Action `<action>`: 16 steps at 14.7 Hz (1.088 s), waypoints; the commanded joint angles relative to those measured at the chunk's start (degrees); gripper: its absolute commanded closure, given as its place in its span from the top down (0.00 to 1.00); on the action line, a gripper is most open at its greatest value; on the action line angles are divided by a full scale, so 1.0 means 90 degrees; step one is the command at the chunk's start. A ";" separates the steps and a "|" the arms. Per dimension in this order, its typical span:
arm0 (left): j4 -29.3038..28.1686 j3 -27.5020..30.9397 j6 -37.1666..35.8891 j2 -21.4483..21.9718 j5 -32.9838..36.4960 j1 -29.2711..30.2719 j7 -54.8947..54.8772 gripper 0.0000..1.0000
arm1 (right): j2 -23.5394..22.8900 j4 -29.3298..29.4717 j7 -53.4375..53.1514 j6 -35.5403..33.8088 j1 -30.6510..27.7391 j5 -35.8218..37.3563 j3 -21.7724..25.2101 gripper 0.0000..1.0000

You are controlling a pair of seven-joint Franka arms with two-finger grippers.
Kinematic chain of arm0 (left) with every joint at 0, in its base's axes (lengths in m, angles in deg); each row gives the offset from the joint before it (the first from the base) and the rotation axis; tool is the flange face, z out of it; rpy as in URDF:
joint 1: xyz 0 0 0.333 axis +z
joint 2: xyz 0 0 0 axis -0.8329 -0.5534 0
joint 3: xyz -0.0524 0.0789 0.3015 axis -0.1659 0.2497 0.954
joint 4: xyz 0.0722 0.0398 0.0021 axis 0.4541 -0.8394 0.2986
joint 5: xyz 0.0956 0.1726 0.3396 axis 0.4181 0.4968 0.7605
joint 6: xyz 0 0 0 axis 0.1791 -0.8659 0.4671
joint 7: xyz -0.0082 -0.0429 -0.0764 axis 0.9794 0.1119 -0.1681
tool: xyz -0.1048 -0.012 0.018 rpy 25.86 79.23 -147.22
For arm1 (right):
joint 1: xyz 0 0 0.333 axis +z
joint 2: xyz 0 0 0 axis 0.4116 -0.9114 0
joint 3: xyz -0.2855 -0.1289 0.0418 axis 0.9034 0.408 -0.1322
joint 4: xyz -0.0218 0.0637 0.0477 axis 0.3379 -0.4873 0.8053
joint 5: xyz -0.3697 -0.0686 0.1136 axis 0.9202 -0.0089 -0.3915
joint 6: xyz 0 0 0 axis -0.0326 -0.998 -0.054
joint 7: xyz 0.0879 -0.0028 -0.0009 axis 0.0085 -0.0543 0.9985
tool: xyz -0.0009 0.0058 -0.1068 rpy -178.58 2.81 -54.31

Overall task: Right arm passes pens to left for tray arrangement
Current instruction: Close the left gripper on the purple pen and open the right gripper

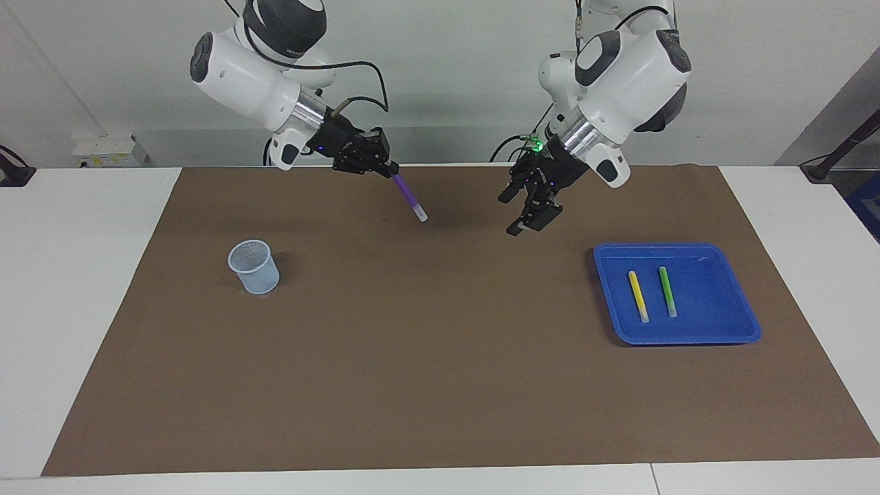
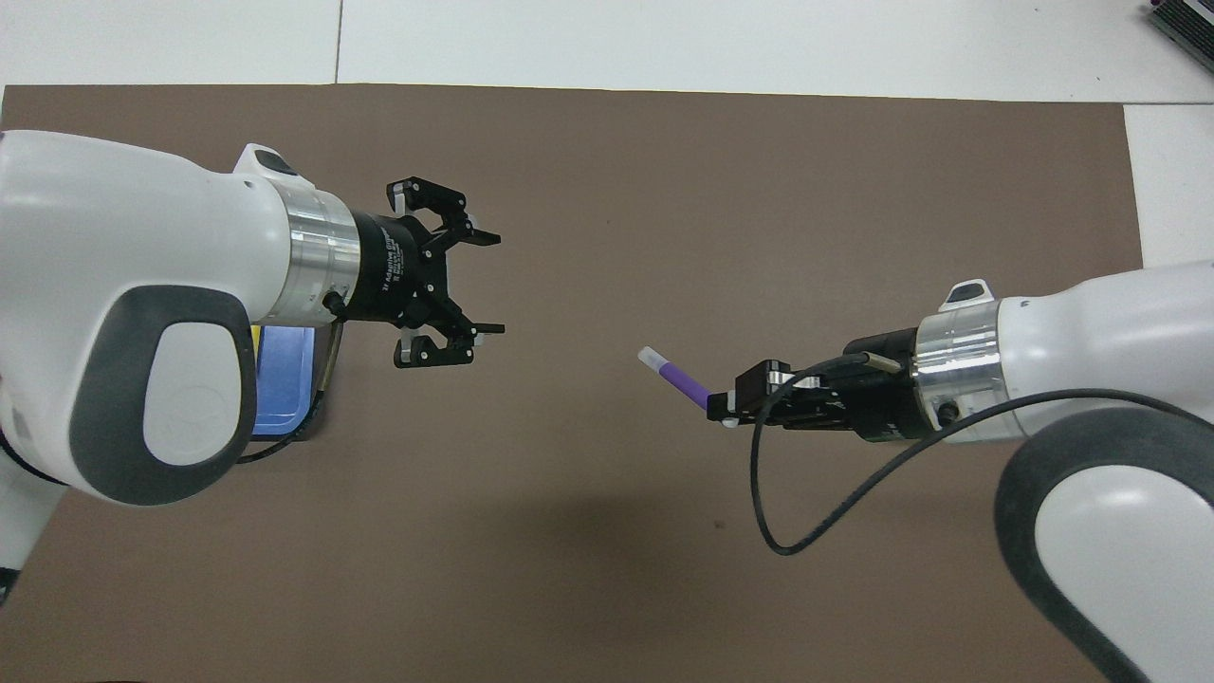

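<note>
My right gripper point(image 1: 389, 167) point(image 2: 728, 408) is shut on one end of the purple pen point(image 1: 410, 199) point(image 2: 676, 374), up in the air over the brown mat near the table's middle. The pen's whitish tip slants down toward my left gripper point(image 1: 513, 214) point(image 2: 495, 286). That gripper is open and holds nothing, raised over the mat with a gap between it and the pen tip. In the blue tray point(image 1: 715, 297) point(image 2: 281, 379), toward the left arm's end, the yellow pen point(image 1: 638, 295) and the green pen point(image 1: 667, 291) lie side by side.
A small pale-blue mesh cup point(image 1: 254, 267) stands upright on the brown mat point(image 1: 426, 357) toward the right arm's end. White table surface point(image 1: 82, 289) borders the mat on both ends. In the overhead view the left arm covers most of the tray.
</note>
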 commanded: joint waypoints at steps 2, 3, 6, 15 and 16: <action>-0.0571 0.0072 0.0256 0.0331 -0.0606 -0.0297 -0.1376 0.84 | 0.0216 -0.0369 -0.0845 0.1011 0.0279 -0.0743 0.0013 0.00; -0.0669 0.0072 0.0246 0.0370 -0.0724 -0.0317 -0.1640 0.84 | 0.0216 -0.0427 -0.0992 0.1215 0.0376 -0.0861 0.0013 0.00; -0.0729 0.0062 0.0265 0.0400 -0.0890 -0.0521 -0.2120 0.84 | 0.0216 -0.0505 -0.1431 0.1821 0.0883 -0.0892 0.0013 0.00; -0.0583 0.0179 -0.0893 0.0400 -0.1165 -0.0601 -0.2959 0.82 | 0.0304 -0.0691 -0.1452 0.1970 0.1207 -0.0882 0.0013 0.00; -0.0621 0.0170 -0.0925 0.0410 -0.1165 -0.0543 -0.3000 0.82 | 0.0304 -0.0691 -0.1452 0.1960 0.1207 -0.0892 0.0013 0.00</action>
